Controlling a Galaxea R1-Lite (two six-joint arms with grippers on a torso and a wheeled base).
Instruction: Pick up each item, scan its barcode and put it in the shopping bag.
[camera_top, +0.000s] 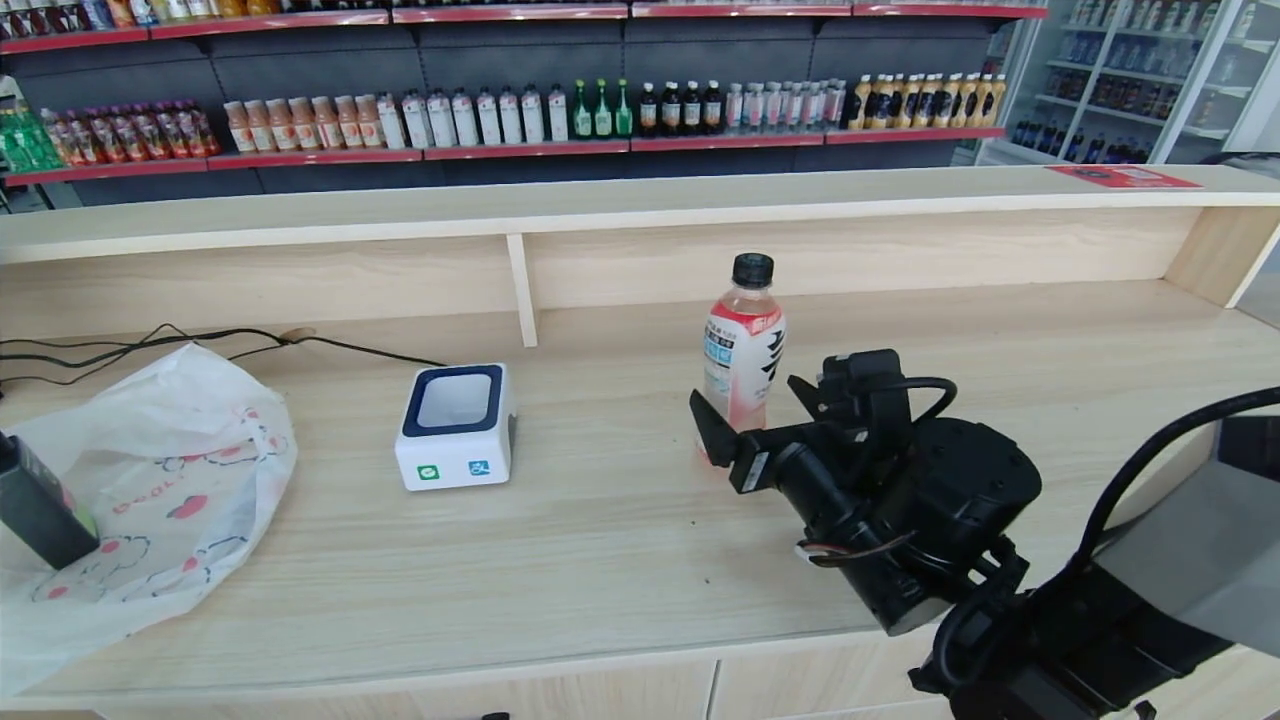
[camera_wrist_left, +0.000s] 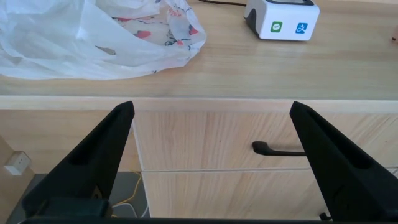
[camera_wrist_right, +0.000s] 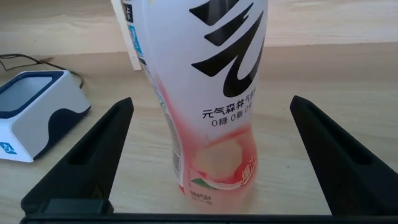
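Currently the right gripper (camera_top: 757, 410) is at the bottle (camera_top: 743, 345), jaws wide, one finger either side, not gripping. Bottle stands upright on the counter (camera_top: 600, 540), right of the scanner (camera_top: 457, 425). Left gripper (camera_wrist_left: 211, 106) has jaws wide and empty, at the counter's front edge near the shopping bag (camera_top: 150, 480).

The right arm (camera_top: 930, 520) is matte black, with a round, drum-shaped wrist joint, thick black cables (camera_top: 925, 385) looping over it, thin red and white wires (camera_top: 850, 548) and a small white label (camera_top: 757, 470). The right gripper (camera_top: 755, 412) and the left gripper (camera_wrist_left: 211, 109) have flat, black, wedge-shaped fingers (camera_wrist_right: 93, 162).
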